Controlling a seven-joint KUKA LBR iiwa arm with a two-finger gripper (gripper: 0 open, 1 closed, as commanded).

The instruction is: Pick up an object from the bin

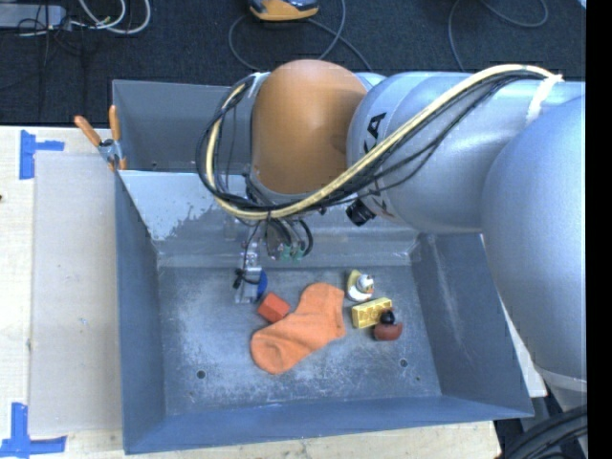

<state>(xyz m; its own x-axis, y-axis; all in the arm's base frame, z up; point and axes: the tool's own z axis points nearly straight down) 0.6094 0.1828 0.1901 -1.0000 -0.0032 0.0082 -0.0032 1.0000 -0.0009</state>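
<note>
My gripper (251, 281) hangs below the arm's orange cover, over the bin floor's back middle, just up and left of a small red-orange block (273, 306). The block lies against the left end of a crumpled orange cloth (298, 331), which spreads toward the bin's centre. Nothing shows held in the gripper.
To the right of the cloth lie a yellow block (371, 312), a small white and yellow piece (360, 283) and a dark red ball (386, 331), close together. The arm and its cables cover the bin's back and right side.
</note>
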